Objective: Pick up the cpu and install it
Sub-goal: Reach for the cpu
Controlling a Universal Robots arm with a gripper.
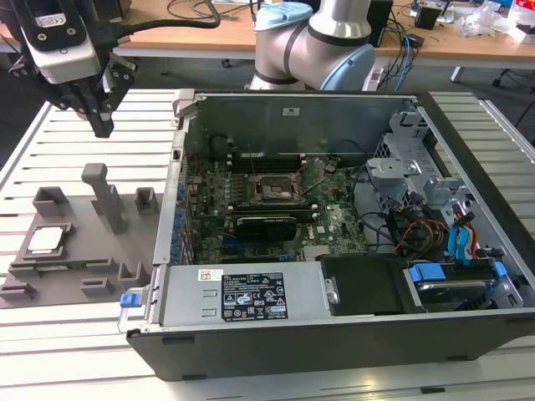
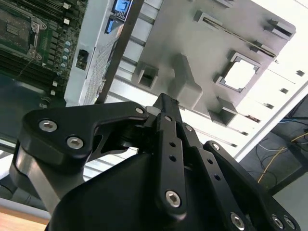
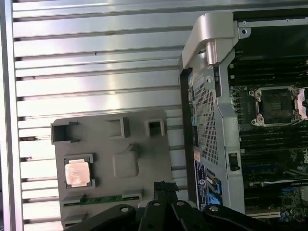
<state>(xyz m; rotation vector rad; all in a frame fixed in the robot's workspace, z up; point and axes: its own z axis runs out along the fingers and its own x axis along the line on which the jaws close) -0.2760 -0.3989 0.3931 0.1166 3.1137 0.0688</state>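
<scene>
The cpu (image 1: 48, 241) lies flat in its square spot on the grey tray (image 1: 84, 219), shiny side up. The tray sits on the slatted table (image 1: 50, 142), on the exterior view's left, just beside the open computer case (image 1: 351, 334). The gripper (image 1: 102, 125) hangs in the air above the tray, well apart from the cpu. Its two fingers are pressed together with nothing between them. Inside the case, the black socket (image 1: 274, 189) sits on the green board.
</scene>
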